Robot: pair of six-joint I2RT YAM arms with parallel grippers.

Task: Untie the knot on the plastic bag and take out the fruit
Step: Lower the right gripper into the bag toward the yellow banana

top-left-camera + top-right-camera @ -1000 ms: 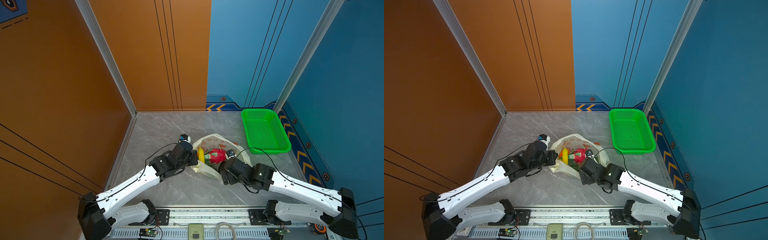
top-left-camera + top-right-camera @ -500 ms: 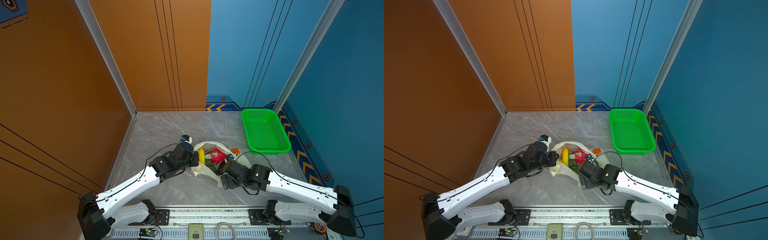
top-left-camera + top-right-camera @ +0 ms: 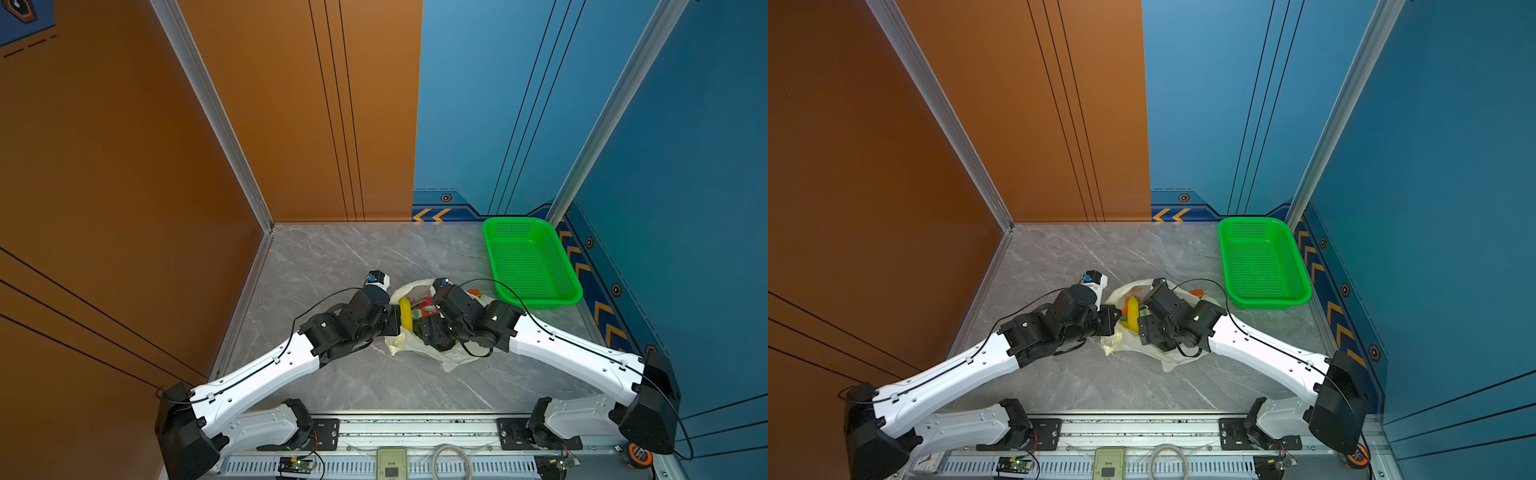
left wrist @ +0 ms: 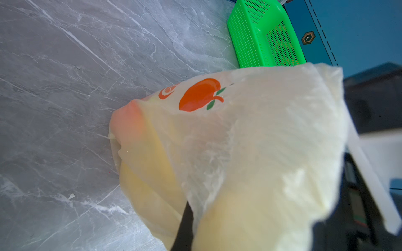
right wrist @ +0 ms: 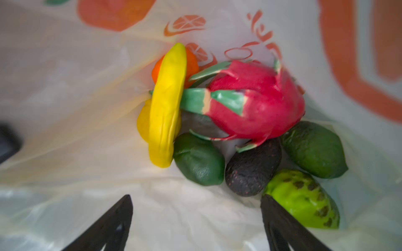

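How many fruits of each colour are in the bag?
Yellow fruit: 2, banana and piece behind it
Orange fruit: 1
Pink-red: 1, dragon fruit
Dark green fruit: 2
Blackish fruit: 1
Light green fruit: 1
Total: 8 in sight

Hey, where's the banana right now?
In both top views the banana lies inside the open bag at mid-table, on the bag's left side, with the dragon fruit next to it on the right.
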